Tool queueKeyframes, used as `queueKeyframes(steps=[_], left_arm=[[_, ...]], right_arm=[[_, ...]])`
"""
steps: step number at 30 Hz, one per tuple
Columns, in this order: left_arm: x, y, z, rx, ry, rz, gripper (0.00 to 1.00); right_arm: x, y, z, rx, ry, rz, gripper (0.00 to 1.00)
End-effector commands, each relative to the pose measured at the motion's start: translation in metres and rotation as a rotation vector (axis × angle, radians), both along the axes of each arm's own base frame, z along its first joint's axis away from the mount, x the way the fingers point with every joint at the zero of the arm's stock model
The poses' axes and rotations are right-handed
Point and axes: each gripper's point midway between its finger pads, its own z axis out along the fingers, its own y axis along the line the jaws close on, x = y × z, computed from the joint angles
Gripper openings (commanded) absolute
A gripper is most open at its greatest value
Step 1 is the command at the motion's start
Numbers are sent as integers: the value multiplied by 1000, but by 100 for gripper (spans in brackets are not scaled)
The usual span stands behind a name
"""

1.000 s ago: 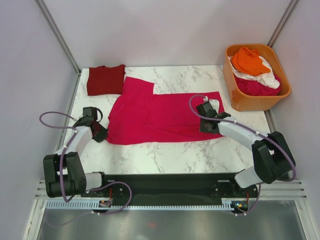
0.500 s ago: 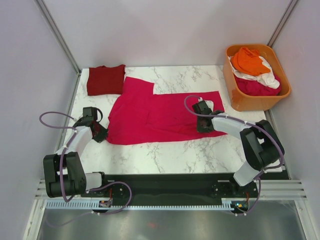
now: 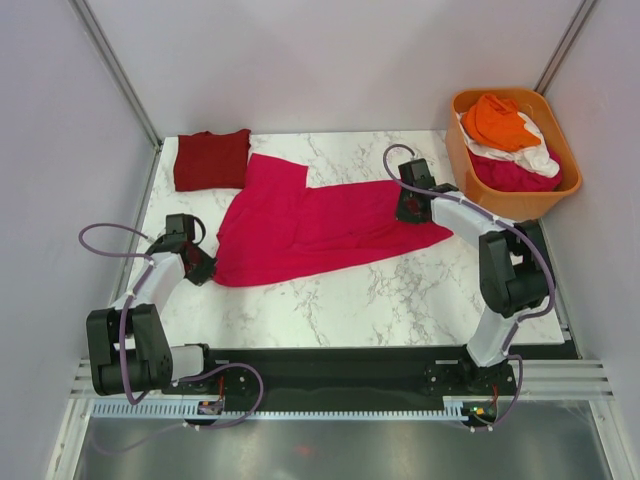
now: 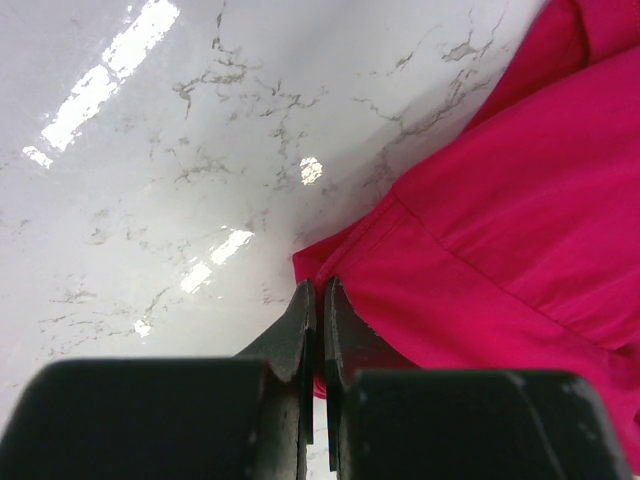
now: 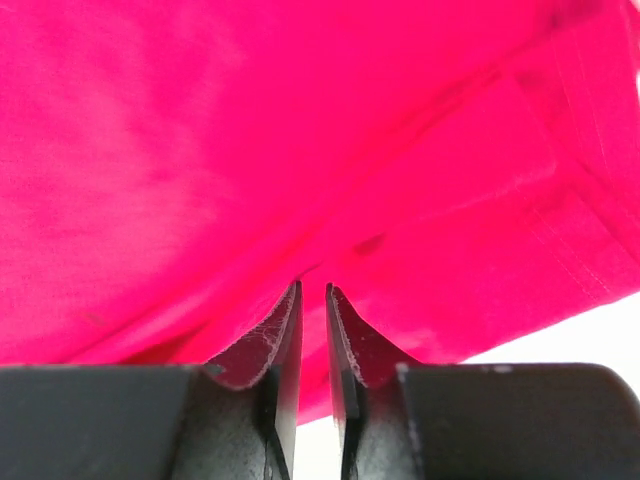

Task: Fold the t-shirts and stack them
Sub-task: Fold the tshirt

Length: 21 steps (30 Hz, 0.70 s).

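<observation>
- The left gripper (image 4: 320,292) is seen with its jaws pressed together on the near-left hem corner of the bright magenta-pink soft-cloth t-shirt (image 3: 310,225). The corner is judged to be held there so that the cloth is anchored while its other side is worked.
- A darker maroon-red t-shirt (image 3: 211,158), folded into a flat rectangle, is laid at the far-left corner of the white marble-patterned tabletop (image 3: 380,300), just beside the magenta-pink shirt's sleeve. It is judged to be the base of the stack, set apart from the working area.
- The magenta-pink shirt is spread across the middle of the tabletop. Its near edge runs on a slant up toward the right, where the cloth is gathered.
- The right gripper (image 3: 413,206) is placed at the shirt's far-right edge. In the wrist view its jaws are nearly closed, with only a thin slit between them and no cloth held at the tips, so the shirt is taken not to be pinched. The gripper is judged to be shifting the right side toward the far side of the table.
- A rigid orange plastic tub (image 3: 530,205) is stood at the far-right corner. A crumpled orange t-shirt (image 3: 497,118), a white t-shirt (image 3: 537,157) and a pink-red t-shirt (image 3: 515,175) are heaped in it, apparently kept there until they are folded.
- No brand, label or writing can be read anywhere in view.
</observation>
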Motion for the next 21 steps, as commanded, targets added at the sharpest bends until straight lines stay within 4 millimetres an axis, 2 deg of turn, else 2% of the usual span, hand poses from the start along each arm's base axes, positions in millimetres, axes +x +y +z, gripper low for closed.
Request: queueKeyframes(steps=[1, 4, 5, 7, 9, 10, 11, 12, 13, 14, 15, 16, 17, 18, 20, 21], left_arm=[[-3, 3, 1, 21, -1, 0, 2], [-3, 4, -2, 19, 14, 1, 2], [-3, 3, -2, 19, 14, 0, 2], [-2, 4, -1, 19, 11, 0, 2], [-2, 4, 1, 20, 2, 0, 2], [-2, 4, 2, 21, -2, 0, 2], [-4, 3, 3, 22, -11, 0, 2], [-5, 3, 4, 22, -14, -2, 2], [-6, 3, 4, 22, -16, -2, 2], [-6, 3, 3, 22, -15, -2, 2], [-6, 2, 3, 22, -13, -6, 2], [-6, 2, 2, 22, -10, -6, 2], [-6, 0, 2, 21, -9, -11, 2], [-6, 0, 0, 21, -2, -12, 2], [-7, -1, -1, 20, 2, -17, 2], [-8, -2, -3, 20, 10, -20, 2]], right_arm=[[20, 16, 45, 65, -121, 23, 24], [48, 38, 35, 124, -156, 92, 23], [63, 46, 28, 137, -155, 107, 22], [72, 52, 26, 148, -154, 121, 20], [70, 47, 37, 140, -174, 109, 20], [68, 37, 42, 106, -196, 77, 20], [54, 20, 52, 73, -220, 12, 20], [46, 5, 54, 35, -230, -39, 20], [38, -15, 58, -13, -250, -102, 22], [19, -36, 57, -17, -245, -158, 26], [10, -48, 56, -17, -240, -188, 31], [-6, -69, 39, -23, -196, -230, 36], [-15, -80, 44, -19, -200, -257, 47], [-21, -87, 40, -15, -186, -276, 55], [-35, -111, 25, -26, -140, -330, 56], [-37, -117, 20, -31, -127, -339, 61]])
